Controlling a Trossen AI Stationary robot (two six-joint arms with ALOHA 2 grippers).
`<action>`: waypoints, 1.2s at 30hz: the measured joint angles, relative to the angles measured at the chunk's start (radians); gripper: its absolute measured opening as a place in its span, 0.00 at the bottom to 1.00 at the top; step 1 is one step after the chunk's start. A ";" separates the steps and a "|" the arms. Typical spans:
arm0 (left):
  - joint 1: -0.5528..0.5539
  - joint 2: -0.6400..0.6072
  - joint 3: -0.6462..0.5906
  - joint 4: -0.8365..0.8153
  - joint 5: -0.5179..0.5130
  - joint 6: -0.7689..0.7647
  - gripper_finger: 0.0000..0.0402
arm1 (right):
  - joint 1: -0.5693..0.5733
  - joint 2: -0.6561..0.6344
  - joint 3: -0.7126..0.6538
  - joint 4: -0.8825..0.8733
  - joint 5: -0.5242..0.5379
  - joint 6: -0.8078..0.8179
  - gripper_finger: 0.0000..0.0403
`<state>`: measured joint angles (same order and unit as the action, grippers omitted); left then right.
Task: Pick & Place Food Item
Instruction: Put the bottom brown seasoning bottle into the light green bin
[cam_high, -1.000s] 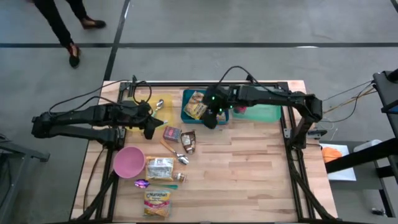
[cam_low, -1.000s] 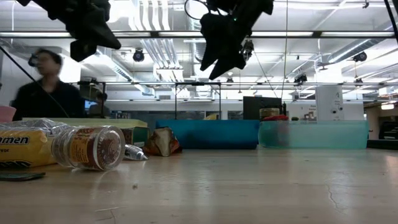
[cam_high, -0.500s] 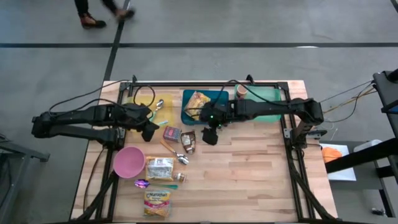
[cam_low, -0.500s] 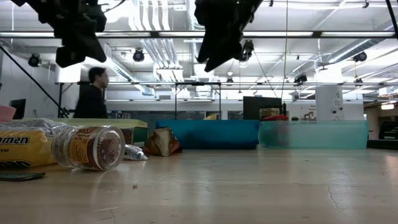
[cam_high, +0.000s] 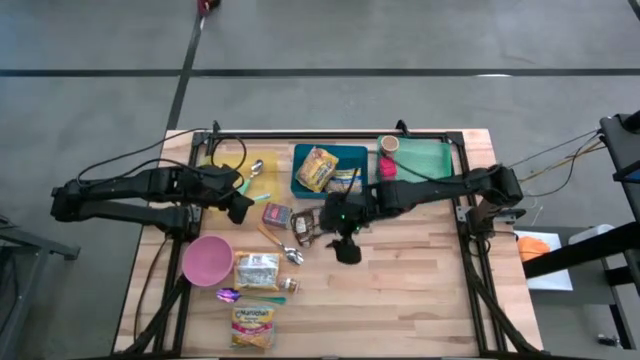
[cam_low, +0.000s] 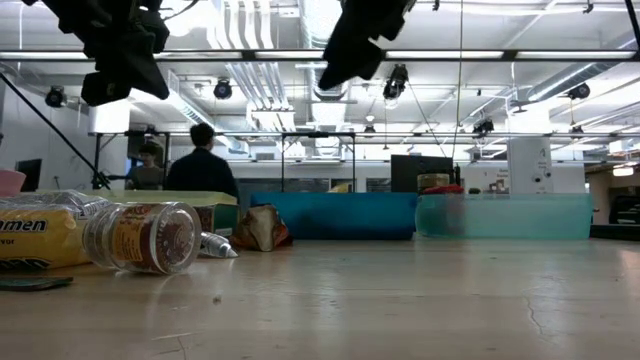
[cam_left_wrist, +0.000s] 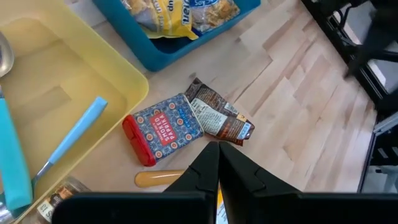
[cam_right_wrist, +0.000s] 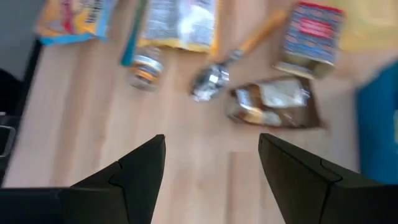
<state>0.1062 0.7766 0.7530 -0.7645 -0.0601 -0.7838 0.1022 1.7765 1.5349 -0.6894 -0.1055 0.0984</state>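
A brown snack packet (cam_high: 303, 226) lies flat on the table beside a red and blue box (cam_high: 277, 214). A yellow snack bag (cam_high: 318, 168) lies in the blue tray (cam_high: 302, 186). My right gripper (cam_high: 347, 250) hangs open above bare wood, just right of the brown packet (cam_right_wrist: 273, 102), with nothing between its fingers (cam_right_wrist: 142, 167). My left gripper (cam_high: 240, 208) hovers shut and empty over the yellow tray's near right corner, above the box (cam_left_wrist: 163, 127) and the packet (cam_left_wrist: 217, 115). In the low view both grippers (cam_low: 355, 40) (cam_low: 110, 60) hang high above the table.
A green tray (cam_high: 430, 158) with a cup (cam_high: 388, 145) sits at the far right, and a yellow tray (cam_high: 222, 160) at the far left. Near the left front lie an orange-handled spoon (cam_high: 280, 243), a pink bowl (cam_high: 207, 260), noodle packets (cam_high: 257, 270), a jar (cam_high: 290, 285). Bare wood spreads right of my right gripper.
My right gripper has swung from over the blue tray toward the table's near edge, staying open and empty, and has rolled at the wrist. My left gripper has kept its place and tipped slightly. A person walks across the room behind the table.
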 joint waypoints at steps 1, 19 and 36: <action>0.000 0.000 0.000 0.000 0.000 -0.002 0.04 | 0.014 0.006 0.000 0.015 0.000 0.007 0.63; 0.002 0.005 -0.005 0.002 0.027 -0.141 0.04 | 0.228 0.177 0.016 0.316 0.388 0.148 0.63; 0.002 0.007 -0.005 0.010 0.030 -0.216 0.04 | 0.240 0.235 0.078 0.334 0.423 0.190 0.63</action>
<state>0.1085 0.7834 0.7475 -0.7544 -0.0299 -1.0000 0.3423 2.0113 1.6127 -0.3557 0.3180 0.2881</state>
